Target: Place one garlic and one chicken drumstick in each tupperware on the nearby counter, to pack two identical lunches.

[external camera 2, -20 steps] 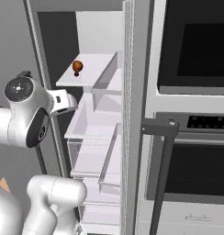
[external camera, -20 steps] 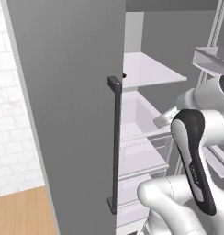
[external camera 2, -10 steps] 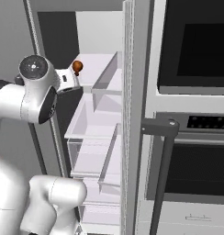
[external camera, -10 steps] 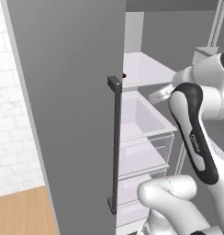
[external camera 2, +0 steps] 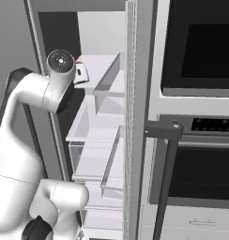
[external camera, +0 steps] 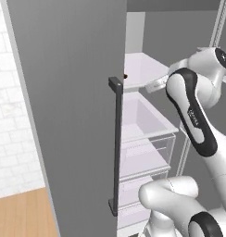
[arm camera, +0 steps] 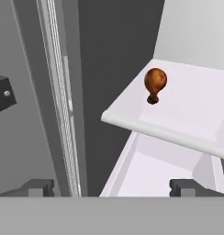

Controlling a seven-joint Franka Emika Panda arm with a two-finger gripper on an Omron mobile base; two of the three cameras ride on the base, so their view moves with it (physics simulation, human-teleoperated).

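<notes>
One chicken drumstick (arm camera: pixel 154 84) lies on a pale shelf (arm camera: pixel 187 110) inside the open fridge, near the shelf's front edge, brown and glossy, with its narrow end pointing toward the camera in the hand view. Left of it in that view stand the dark inner wall of the fridge and the ribbed edge of the door.

In the left base view, the grey fridge door (external camera: pixel 73 106) takes up the left half, with a dark vertical handle (external camera: pixel 116 143) on its edge. A strip of wooden floor (external camera: pixel 22 215) and white tiled wall show at the far left. To the right of the door the white arm (external camera: pixel 193 115) reaches up into the fridge at the level of the upper shelf, above clear drawers (external camera: pixel 147 134).

The tool (arm camera: pixel 112 187) has its two dark tips spread wide apart at the bottom of the hand view, holding nothing, well short of the drumstick.

In the right base view, an oven (external camera 2: pixel 196 117) stands right of the fridge.
</notes>
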